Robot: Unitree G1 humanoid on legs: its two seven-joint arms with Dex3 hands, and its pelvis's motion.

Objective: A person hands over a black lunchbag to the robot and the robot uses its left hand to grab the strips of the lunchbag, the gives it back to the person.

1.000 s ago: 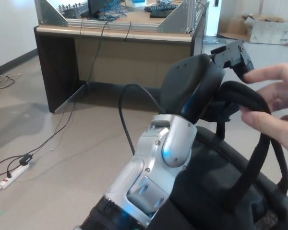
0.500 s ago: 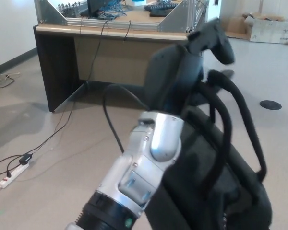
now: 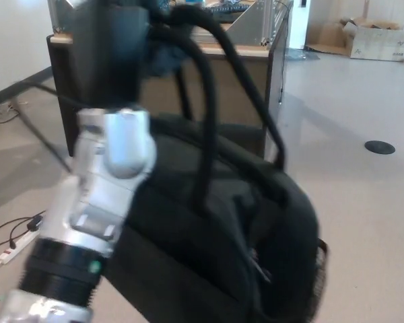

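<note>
Our left hand (image 3: pixel 114 47) grips the lunchbag's (image 3: pixel 222 242) straps (image 3: pixel 209 87); we should keep them hooked firmly and extend slowly toward the person.

The lunchbag (image 3: pixel 209 222) is black all over, its body a flat matte black with a mesh-patterned pocket at the lower right edge, and its strips (image 3: pixel 212 87) are the same black. The left hand (image 3: pixel 114 47) is black too, while the wrist and forearm (image 3: pixel 101 195) below it are silver-grey metal ending in a black collar with a small green dot. The floor (image 3: pixel 363 202) is pale beige-grey, with one dark round spot (image 3: pixel 380 147). The desk (image 3: pixel 269 74) has a light wood-coloured top and front with dark brown sides. A cardboard box (image 3: pixel 376 40) in the far corner is white. A power strip (image 3: pixel 17 247) on the floor is white with black cables.
</note>
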